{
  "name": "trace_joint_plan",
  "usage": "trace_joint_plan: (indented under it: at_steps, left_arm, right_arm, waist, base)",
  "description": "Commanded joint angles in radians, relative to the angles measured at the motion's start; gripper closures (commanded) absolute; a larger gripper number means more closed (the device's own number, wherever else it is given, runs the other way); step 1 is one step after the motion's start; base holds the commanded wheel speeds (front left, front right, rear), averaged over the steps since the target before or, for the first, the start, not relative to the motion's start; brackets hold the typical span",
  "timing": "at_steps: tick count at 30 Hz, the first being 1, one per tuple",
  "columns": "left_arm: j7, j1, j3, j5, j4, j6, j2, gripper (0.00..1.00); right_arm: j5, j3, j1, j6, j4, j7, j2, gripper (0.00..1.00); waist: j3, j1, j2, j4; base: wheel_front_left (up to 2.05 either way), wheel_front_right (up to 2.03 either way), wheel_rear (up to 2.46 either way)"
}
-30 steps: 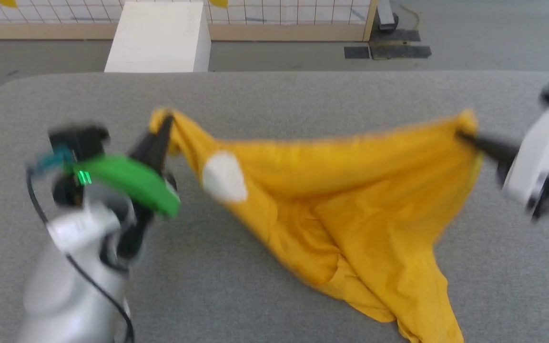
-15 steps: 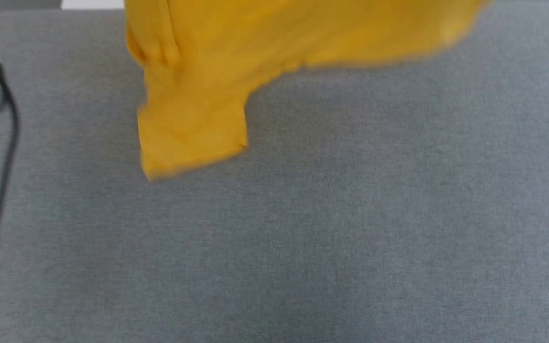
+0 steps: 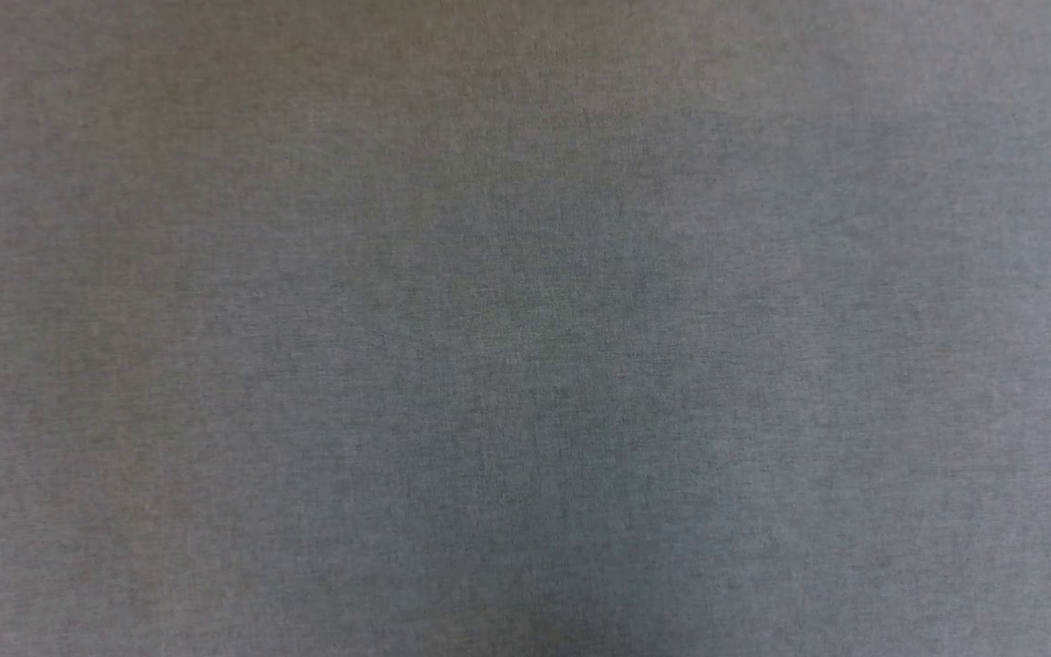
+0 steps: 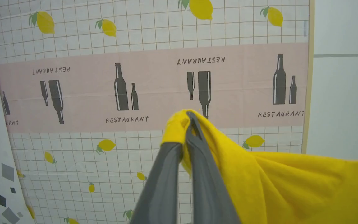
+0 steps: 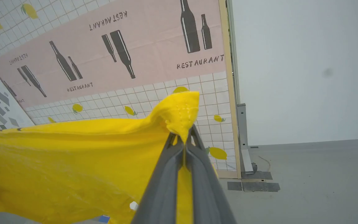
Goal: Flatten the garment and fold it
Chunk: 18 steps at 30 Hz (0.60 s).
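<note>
We are holding the garment (image 4: 291, 186) aloft, stretched between both arms, in front of the patterned backdrop (image 4: 73, 93). The left gripper (image 4: 187, 133) is pinching one corner, the right gripper (image 5: 184, 141) another. Flattening is, in our judgement, only starting; laying it on the grey surface (image 3: 525, 328) and folding are remaining.

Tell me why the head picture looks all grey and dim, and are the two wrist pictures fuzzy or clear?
Head view: plain grey cloth surface, softly lit, a darker shadow low in the middle. Left wrist view: bright and clear, the left gripper pinching the yellow garment looks sharp. Right wrist view: clear too, but the wall grid bends from the wide lens.
</note>
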<state>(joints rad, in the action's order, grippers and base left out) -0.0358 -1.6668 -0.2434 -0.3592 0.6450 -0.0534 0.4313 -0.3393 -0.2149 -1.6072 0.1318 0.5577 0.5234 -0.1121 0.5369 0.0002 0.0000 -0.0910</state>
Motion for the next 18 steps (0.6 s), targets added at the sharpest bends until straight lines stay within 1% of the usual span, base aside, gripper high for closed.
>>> trace_joint_plan:
  at_steps: [1,6,10,12,15,18]
  left_arm:
    - [-0.015,0.001,0.001,-0.006,0.017,0.004,-0.001,1.0]
    - [-0.06,0.056,0.0,-0.032,0.073,0.029,-0.019,1.0]
    - [-0.107,0.137,0.002,-0.067,0.112,0.069,-0.037,1.0]
    - [-0.129,0.19,0.001,-0.087,0.13,0.096,-0.05,1.0]
    - [-0.158,0.296,-0.003,-0.121,0.154,0.13,-0.075,1.0]
    - [-0.174,0.422,-0.014,-0.146,0.159,0.151,-0.089,1.0]
  right_arm:
    - [-0.016,0.01,-0.001,-0.001,0.015,-0.007,-0.01,1.0]
    - [-0.064,0.047,0.069,-0.001,0.048,-0.019,-0.037,1.0]
    - [-0.128,0.096,0.183,-0.001,0.042,-0.035,-0.062,1.0]
    - [-0.171,0.123,0.258,-0.001,0.03,-0.042,-0.075,1.0]
    - [-0.244,0.163,0.399,-0.001,-0.008,-0.061,-0.096,1.0]
    - [-0.311,0.193,0.556,-0.001,-0.057,-0.072,-0.116,1.0]
  waist:
    - [0.041,-0.0002,0.0,0.0]
    - [0.043,-0.0002,0.0,0.025]
    - [-0.002,-0.0002,0.0,0.055]
    - [-0.045,-0.0002,0.0,0.072]
    - [-0.139,-0.0002,0.0,0.101]
    - [-0.237,-0.0002,0.0,0.123]
  base:
    - [0.0,0.0,0.0]
    - [0.0,0.0,0.0]
    - [0.0,0.0,0.0]
    - [0.0,0.0,0.0]
    - [0.0,0.0,0.0]
    - [0.0,0.0,0.0]
